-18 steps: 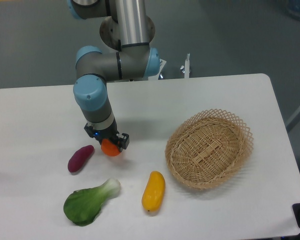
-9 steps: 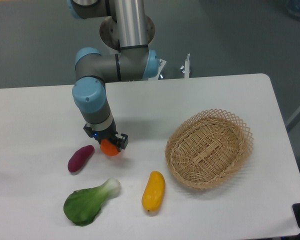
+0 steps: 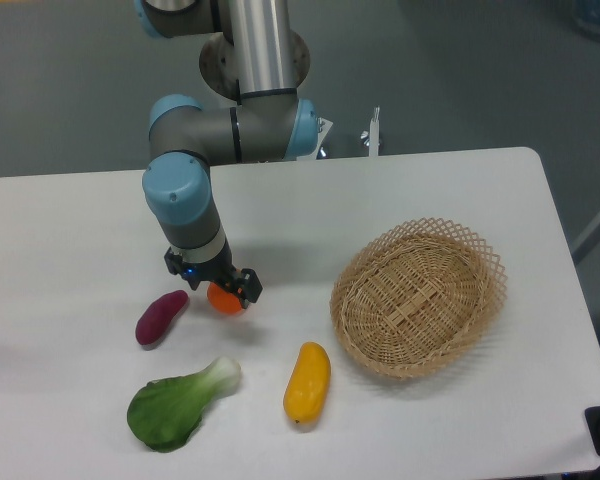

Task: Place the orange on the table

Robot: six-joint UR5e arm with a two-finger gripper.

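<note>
Since a second ago the pincer (image 3: pixel 223 287) has stayed in place, and the orange (image 3: pixel 225 298) now peeks out lower beneath it, so it looks to me as if the arm has not yet started to lift off. From where I stand the orange sits low, at or on the worktop (image 3: pixel 80 230), right under the pincer's tip; I cannot tell whether the jaws have let go or are pinching it, because the black body hides the fingers. If the release is done, the way to finish well is a slow, straight rise, so no finger brushes the round fruit and sets it rolling. If it is not done, spread the jaws fully first and wait a moment before moving. Things are crowded: the purple yam (image 3: pixel 161 316) lies just left of the pincer, the bok choy (image 3: pixel 180 404) below it, the mango (image 3: pixel 308 382) below and to the right, and the basket (image 3: pixel 418 297) well off to the right. A sideways drift would risk a nudge, so up is the safest way out.
</note>
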